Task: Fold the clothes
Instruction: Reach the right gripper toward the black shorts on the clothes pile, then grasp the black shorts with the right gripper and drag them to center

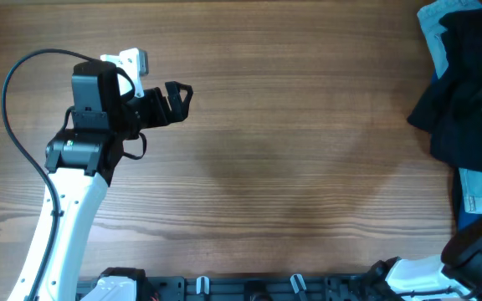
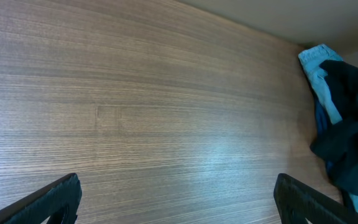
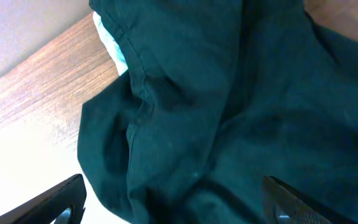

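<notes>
From above, we see the left gripper [image 1: 179, 99] over the bare wooden table [image 1: 291, 150], well apart from the heap at the right edge. Its jaws are parted, though the angle hides how far. The black shorts [image 1: 467, 100] lie crumpled in that heap, partly cut off by the frame. They rest on light blue jeans [image 1: 436, 23], and we cannot trace their legs or waistband. The right arm [image 1: 479, 242] enters at the bottom right corner, its hand mostly out of frame.

In the left wrist view, the left gripper [image 2: 179, 208] stands wide open and holds nothing. Only its fingertips [image 2: 58, 198] show, at the lower corners. The shorts [image 2: 350, 130] sit far right, against the jeans [image 2: 319, 65].

In the right wrist view, dark cloth of the shorts [image 3: 241, 106] fills nearly everything. The right gripper [image 3: 173, 208] is spread wide above it, clamping nothing, and its fingertips [image 3: 61, 202] are cropped. We cannot tell whether they touch the fabric. A pale strip [image 3: 107, 37] peeks out at the top left, and we cannot tell whether it is lining or jeans.
</notes>
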You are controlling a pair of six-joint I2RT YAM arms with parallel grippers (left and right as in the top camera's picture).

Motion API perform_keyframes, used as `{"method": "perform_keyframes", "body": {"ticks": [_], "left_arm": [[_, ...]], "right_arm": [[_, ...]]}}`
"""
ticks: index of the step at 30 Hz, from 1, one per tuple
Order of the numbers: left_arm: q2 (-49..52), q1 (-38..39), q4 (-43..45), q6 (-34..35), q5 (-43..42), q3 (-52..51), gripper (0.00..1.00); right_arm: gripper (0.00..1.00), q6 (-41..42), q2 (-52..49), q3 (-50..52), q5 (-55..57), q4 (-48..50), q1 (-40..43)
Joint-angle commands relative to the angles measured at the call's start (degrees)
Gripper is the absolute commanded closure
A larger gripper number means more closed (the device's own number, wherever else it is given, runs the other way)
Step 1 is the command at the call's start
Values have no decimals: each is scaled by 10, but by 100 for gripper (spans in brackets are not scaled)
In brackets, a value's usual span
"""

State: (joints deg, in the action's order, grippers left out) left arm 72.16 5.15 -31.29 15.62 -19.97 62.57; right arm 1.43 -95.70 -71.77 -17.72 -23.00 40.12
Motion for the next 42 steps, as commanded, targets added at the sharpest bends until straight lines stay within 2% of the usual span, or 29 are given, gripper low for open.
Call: {"method": "perform_keyframes", "body": {"ticks": [1,4,11,14,15,16,19,20,26,28,30,32,35,42], "left_arm": [[-1,3,0,5,5,11,1],[-1,3,0,5,5,11,1],[-1,3,0,5,5,11,0],[-1,3,0,5,5,11,0],[-1,3,0,5,5,11,0],[-1,3,0,5,5,11,0],[-1,3,0,5,5,11,0],[-1,3,0,5,5,11,0],[-1,3,3,5,5,11,0],[-1,2,14,2,10,11,0],[-3,1,23,2,16,11,0],[-9,-5,30,3,16,11,0],[-25,-26,35,3,16,11,0],[-50,-80,33,3,16,11,0]], "right_arm": [[12,1,-5,-6,18,20,-2],[17,0,-16,-6,13,33,-2],[17,-17,-76,-6,3,73,-31],[22,-19,-102,-6,3,89,-39],[28,-19,-107,-6,3,89,-40],[40,-19,-111,-6,3,89,-40],[89,1,-109,-7,3,91,-40],[96,8,-107,-7,2,93,-39],[96,16,-61,-45,-71,48,-43],[96,17,-17,-70,-155,21,-63],[96,23,16,-77,-192,10,-89],[96,37,47,-78,-197,5,-134],[96,54,76,-78,-192,2,-248],[96,67,35,-78,-127,10,-474]]}}
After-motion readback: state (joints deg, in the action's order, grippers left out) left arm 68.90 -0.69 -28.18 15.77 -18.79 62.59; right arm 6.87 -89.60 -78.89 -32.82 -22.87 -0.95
